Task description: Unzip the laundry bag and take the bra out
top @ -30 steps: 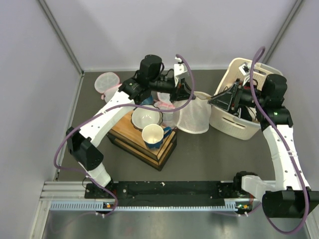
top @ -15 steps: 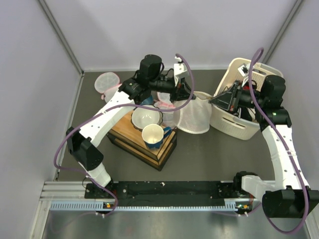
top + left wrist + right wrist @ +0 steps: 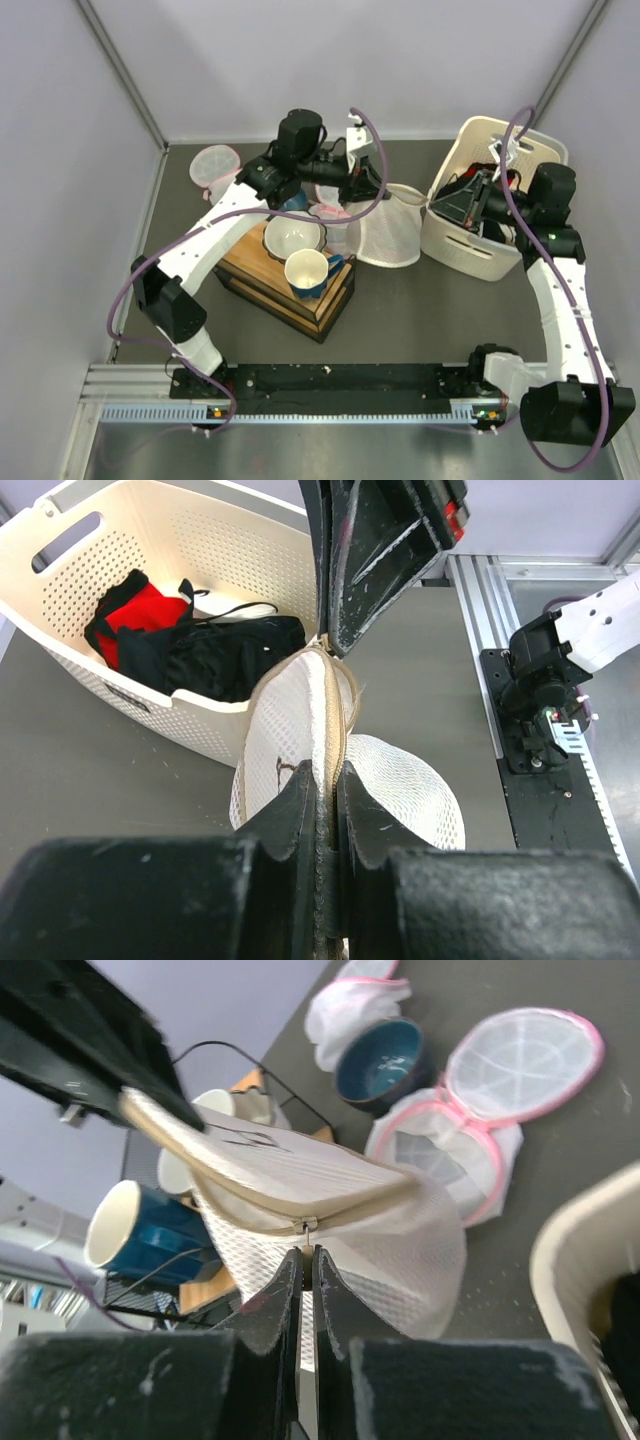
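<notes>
a: how do you reckon that laundry bag [image 3: 400, 790] handles? looks like nothing to hold on to

b: yeah it's all white see-through mesh, super light and floppy, so i'd guess it just collapses wherever you pinch it. the only firm bit is the beige zip tape [image 3: 335, 710] running over the top, so that's where to take it. the left pincer [image 3: 327, 780] is clamped together on that tape at one end, and the right pincer [image 3: 305, 1255] is squeezed together on the little metal zip pull [image 3: 310, 1225]. the bag hangs stretched between the two of them well above the bench [image 3: 90, 770], right beside the basket [image 3: 200, 540]

a: that pull looks tiny and slick

b: it is, i'd worry about it slipping out if the mesh isn't kept taut. can't tell how far the zip is open from here either

a: and the bra [image 3: 150, 615]?

b: the only red thing i can see lies in the cream perforated plastic basket, tangled with some black fabric and thin straps. soft, light, limp stuff, no red visible through the mesh. straps look snaggy, so i'd pinch the bunched red cloth, not a strap
</notes>
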`<state>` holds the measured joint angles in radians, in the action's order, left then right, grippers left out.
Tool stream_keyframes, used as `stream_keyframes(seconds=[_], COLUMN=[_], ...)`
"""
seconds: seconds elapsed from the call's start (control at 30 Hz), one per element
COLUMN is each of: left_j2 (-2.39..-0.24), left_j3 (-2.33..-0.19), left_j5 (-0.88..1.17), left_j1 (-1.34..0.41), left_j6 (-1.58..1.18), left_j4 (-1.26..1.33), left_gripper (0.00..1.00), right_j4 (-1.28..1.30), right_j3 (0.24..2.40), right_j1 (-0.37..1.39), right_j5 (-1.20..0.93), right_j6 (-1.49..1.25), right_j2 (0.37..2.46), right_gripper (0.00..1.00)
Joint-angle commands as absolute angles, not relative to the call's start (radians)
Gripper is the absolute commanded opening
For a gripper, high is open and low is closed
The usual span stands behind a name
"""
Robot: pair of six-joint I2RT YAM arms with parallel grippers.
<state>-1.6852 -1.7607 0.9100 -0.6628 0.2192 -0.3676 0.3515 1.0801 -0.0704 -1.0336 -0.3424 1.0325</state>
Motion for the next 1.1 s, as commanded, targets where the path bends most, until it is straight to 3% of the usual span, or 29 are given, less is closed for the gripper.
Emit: stream_keyframes(seconds=[0.0,0.17,0.3,0.33,0.4,0.43,0.53,0.73,0.9,1.07], left_j2=[-1.589,-1.546,-1.497,-1.497,-1.509,-1.516,-1.543,-1.58,-1.606,-1.621], left_j3=[-1.761,-1.723,-1.645,-1.635,-1.635,-1.64,-1.652,-1.658,-1.681,-1.686], left_j5=[0.98,1.02,1.1,1.114,1.14,1.158,1.175,1.209,1.249,1.262], left_j1=[-0.627,-0.592,-0.558,-0.558,-0.56,-0.56,-0.56,-0.56,-0.558,-0.56], left_j6=[0.239,0.207,0.069,0.055,0.003,0.003,-0.064,-0.155,-0.233,-0.271], left_j4=[-0.324,-0.269,-0.079,-0.034,-0.008,0.045,0.075,0.179,0.254,0.291], left_gripper=[0.0,0.0,0.0,0.0,0.0,0.0,0.0,0.0,0.0,0.0], right_j4=[0.37,0.385,0.382,0.382,0.383,0.383,0.383,0.258,0.229,0.076], right_j3=[1.019,1.009,1.037,1.063,1.089,1.118,1.141,1.042,1.022,1.019], right_j1=[-0.124,-0.124,-0.124,-0.124,-0.121,-0.121,-0.086,0.055,0.06,0.06], right_j5=[-0.951,-0.94,-0.96,-0.968,-0.965,-0.956,-0.912,-0.689,-0.719,-0.781], right_j6=[-0.333,-0.322,-0.316,-0.313,-0.295,-0.287,-0.223,-0.005,0.146,0.077], right_j2=[0.991,1.011,1.002,0.996,0.965,0.951,0.913,0.828,0.845,0.906], right_gripper=[0.0,0.0,0.0,0.3,0.57,0.75,0.99,0.99,0.99,0.9])
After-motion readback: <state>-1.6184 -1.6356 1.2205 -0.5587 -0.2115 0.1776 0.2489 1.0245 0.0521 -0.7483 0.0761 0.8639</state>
